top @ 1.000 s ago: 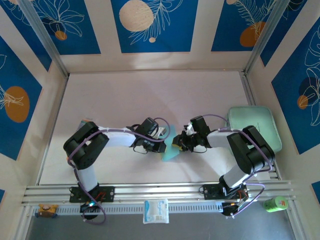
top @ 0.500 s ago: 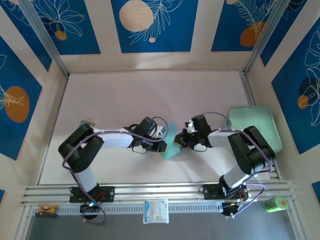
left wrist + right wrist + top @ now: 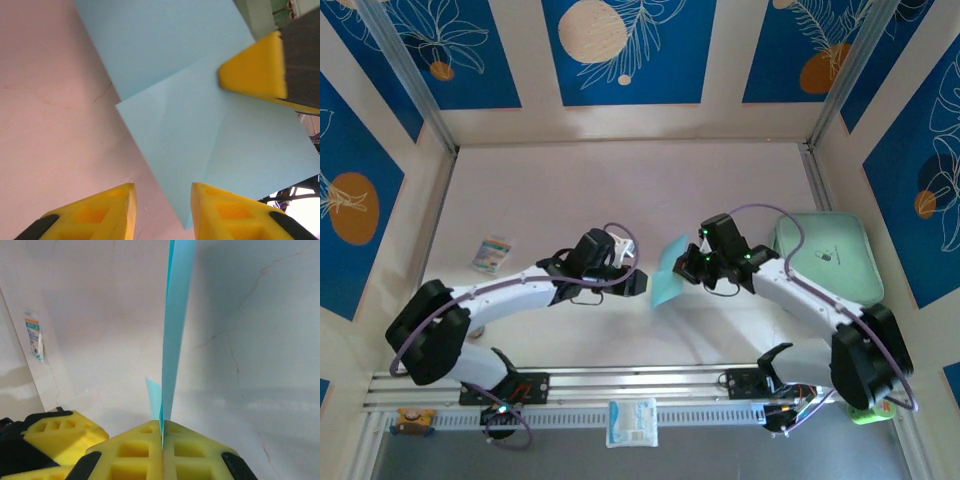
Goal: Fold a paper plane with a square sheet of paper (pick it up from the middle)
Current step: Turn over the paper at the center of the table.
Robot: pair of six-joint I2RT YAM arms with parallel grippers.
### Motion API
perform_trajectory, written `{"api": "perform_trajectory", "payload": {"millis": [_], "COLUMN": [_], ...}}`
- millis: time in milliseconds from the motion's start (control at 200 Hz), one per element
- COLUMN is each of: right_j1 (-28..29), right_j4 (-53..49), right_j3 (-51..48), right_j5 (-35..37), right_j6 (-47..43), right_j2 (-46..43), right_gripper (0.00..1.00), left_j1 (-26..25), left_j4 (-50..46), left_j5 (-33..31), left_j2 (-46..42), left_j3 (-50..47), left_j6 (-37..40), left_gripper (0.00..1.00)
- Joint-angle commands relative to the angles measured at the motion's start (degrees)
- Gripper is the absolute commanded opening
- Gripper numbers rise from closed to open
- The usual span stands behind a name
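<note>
The light blue square sheet of paper is folded over on itself and held above the table. In the left wrist view the paper shows overlapping flaps and a diagonal crease. My right gripper is shut on its right edge. In the right wrist view the gripper pinches the paper, which stands edge-on. My left gripper is just left of the sheet. Its jaws are open, with the sheet's lower corner near them but not gripped.
A mint-green tray lies at the right behind the right arm. A small printed packet lies on the table at the left. A white packet and a green object sit in front of the rail.
The left gripper opened, let go of the paper and moved up. The right gripper shut on the sheet and carried it up and farther from the bases.
</note>
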Motion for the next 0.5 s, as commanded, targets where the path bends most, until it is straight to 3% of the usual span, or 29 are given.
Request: {"api": "perform_trajectory", "payload": {"millis": [0,495], "right_j1": [0.70,1.11], "right_j4": [-8.94,-12.03], "right_j3": [0.26,-0.82], "right_j5": [5.48,7.95], "right_j6": [3.99,1.65], "right_j2": [-4.41,-9.86], "right_gripper": [0.03,0.04], "left_j1": [0.34,2.21], "left_j4": [-1.16,-2.08], "left_j5": [-1.47,-1.85], "left_j2": [-1.65,-3.19], "left_j3": [-0.79,-1.91], "left_j6": [-0.90,-0.38], "left_gripper": [0.36,0.37]}}
